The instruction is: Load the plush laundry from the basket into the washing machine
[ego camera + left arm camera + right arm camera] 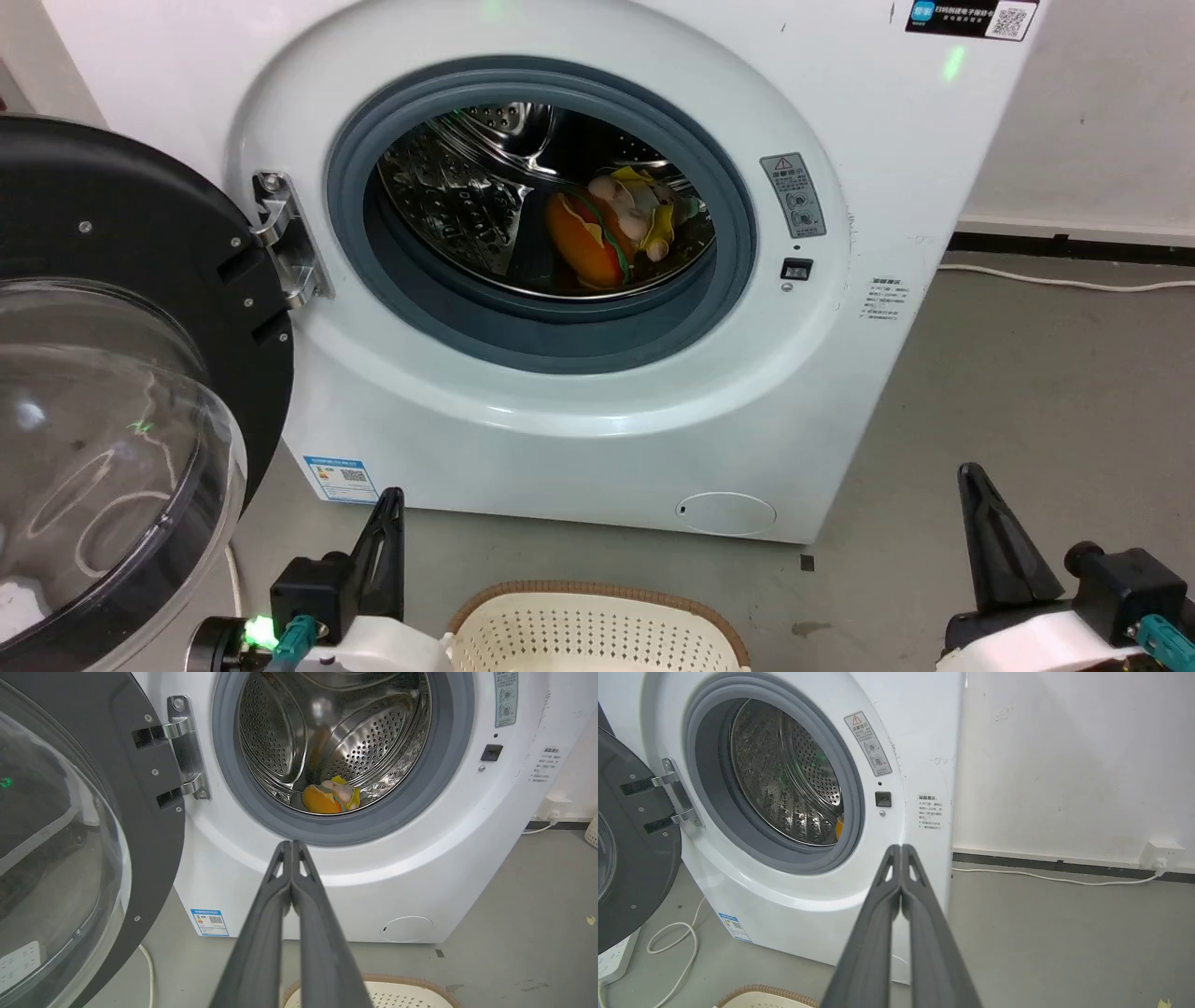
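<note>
The white washing machine stands with its black-rimmed door swung wide to the left. Inside the steel drum lie the orange burger plush and, touching it, the peach-pink and yellow figure; the pair also sits low in the drum in the left wrist view, burger plush. The cream basket is on the floor at the bottom edge, what shows of its inside bare. My left gripper and right gripper are both shut on nothing, low on either side of the basket, left gripper, right gripper.
Grey floor stretches to the right of the machine up to a white wall. A white cable runs along the wall to a socket. A looped cord and a power strip lie under the open door.
</note>
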You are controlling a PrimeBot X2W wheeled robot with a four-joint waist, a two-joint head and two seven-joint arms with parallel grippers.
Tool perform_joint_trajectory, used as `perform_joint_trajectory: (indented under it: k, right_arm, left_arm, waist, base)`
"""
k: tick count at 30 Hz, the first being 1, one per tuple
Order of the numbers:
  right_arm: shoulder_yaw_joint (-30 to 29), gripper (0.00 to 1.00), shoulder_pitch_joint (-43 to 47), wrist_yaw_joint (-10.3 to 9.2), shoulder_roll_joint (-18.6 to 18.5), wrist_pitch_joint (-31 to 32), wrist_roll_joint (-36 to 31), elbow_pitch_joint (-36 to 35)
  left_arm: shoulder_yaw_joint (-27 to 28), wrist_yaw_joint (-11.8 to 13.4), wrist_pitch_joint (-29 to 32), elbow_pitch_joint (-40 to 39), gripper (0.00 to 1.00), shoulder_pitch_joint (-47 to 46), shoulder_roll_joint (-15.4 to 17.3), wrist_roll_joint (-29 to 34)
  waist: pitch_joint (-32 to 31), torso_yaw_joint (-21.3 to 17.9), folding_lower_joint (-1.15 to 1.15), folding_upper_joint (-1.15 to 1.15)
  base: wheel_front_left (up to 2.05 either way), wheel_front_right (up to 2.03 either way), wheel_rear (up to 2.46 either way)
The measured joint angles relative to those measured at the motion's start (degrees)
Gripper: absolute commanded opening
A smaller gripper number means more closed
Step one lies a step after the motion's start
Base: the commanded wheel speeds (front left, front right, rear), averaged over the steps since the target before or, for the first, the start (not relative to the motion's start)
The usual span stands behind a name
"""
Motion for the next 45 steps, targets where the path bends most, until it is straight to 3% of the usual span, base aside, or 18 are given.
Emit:
perform_joint_trajectory:
  k: [45]
  right_arm:
    - [0.9, 0.0, -1.7, 0.0, 0.0, 5.4, -3.6, 0.2]
  left_arm:
    - [3.1, -1.0, 5.3, -4.0, 0.0, 0.0, -0.8, 2.8]
  waist:
    - [0.1, 0.5, 0.0, 0.0]
  base:
    - [0.0, 0.0, 0.0]
